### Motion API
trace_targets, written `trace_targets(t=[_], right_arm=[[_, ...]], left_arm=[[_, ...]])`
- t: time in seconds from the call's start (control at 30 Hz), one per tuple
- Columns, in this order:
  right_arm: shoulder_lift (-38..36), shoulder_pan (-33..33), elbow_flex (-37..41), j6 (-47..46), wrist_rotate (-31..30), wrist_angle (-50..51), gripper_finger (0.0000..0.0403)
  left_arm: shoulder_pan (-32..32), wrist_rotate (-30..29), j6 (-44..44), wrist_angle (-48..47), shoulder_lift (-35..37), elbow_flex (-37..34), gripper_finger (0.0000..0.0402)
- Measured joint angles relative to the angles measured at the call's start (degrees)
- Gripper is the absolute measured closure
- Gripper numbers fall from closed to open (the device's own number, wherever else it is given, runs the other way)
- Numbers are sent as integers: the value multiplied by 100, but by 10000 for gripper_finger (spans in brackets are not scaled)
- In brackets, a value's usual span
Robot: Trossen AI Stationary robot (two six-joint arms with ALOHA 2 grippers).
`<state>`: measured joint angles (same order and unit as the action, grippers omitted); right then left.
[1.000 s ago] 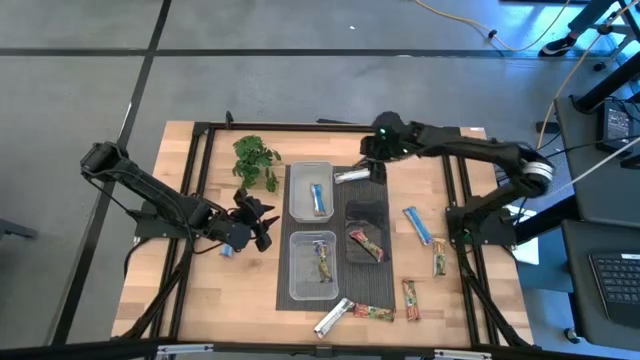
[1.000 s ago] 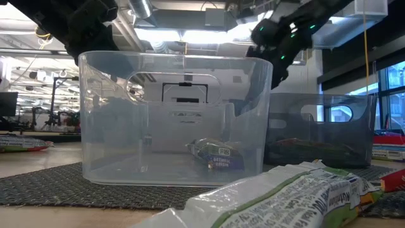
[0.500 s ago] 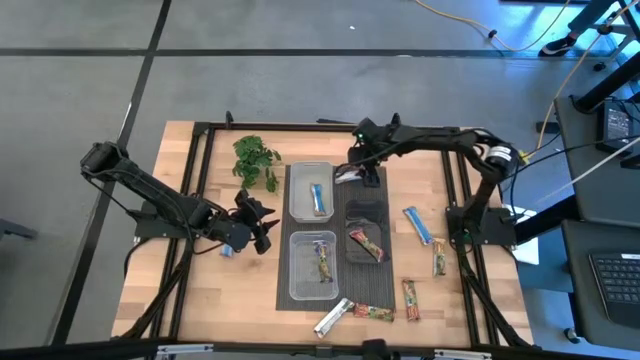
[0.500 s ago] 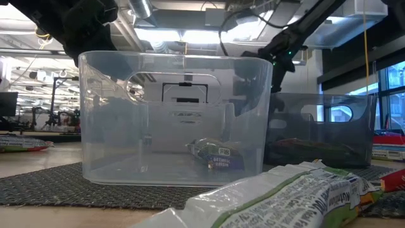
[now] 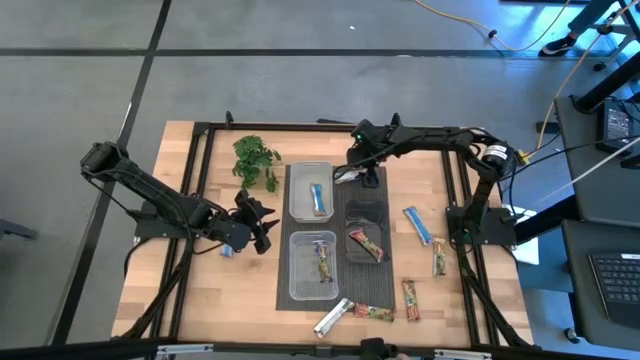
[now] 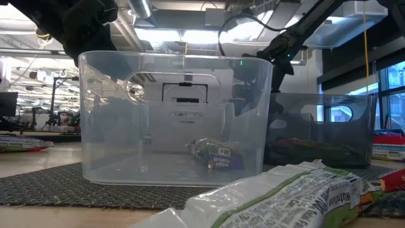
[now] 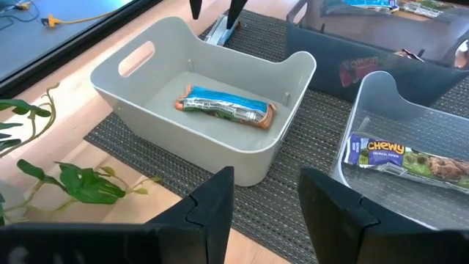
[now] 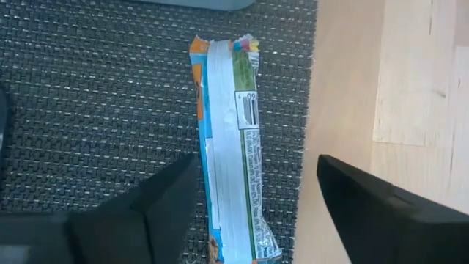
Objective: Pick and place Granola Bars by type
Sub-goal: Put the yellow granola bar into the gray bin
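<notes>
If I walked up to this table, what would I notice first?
Probably the right hand, wide open over a snack bar lying silver side up on the dark mat at the back of the table. Then the tubs in the middle, a blue bar in the white tub, with more bars scattered along the front edge.

One word is reading clearly: "CHEWY", in yellow letters on the blue end of the bar (image 7: 407, 155) lying in the clear tub (image 7: 381, 110), seen from the left wrist. A smaller line under it is showing too small to read. The silver bar (image 8: 229, 147) under the right wrist is carrying a barcode panel and fine print, none legible.
</notes>
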<state>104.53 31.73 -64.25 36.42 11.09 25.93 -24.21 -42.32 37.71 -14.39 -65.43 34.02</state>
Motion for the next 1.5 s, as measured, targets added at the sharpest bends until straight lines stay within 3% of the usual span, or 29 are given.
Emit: trace_targets(t=[0.37,0.7,1.17,1.5], right_arm=[[41,-13,0,-28,4,-124,99],[618,-11,-31,-39,109,-219,103],[466,-13,4,-34,-85,-177,217],[455,-15,4,-36,-267,-125,264]], left_arm=[[0,-1,-128,0,0,0,258],[-1,-2,-463,0,0,0,258],[0,-5,-448,2,0,0,258],[0,-6,-448,2,0,0,257]])
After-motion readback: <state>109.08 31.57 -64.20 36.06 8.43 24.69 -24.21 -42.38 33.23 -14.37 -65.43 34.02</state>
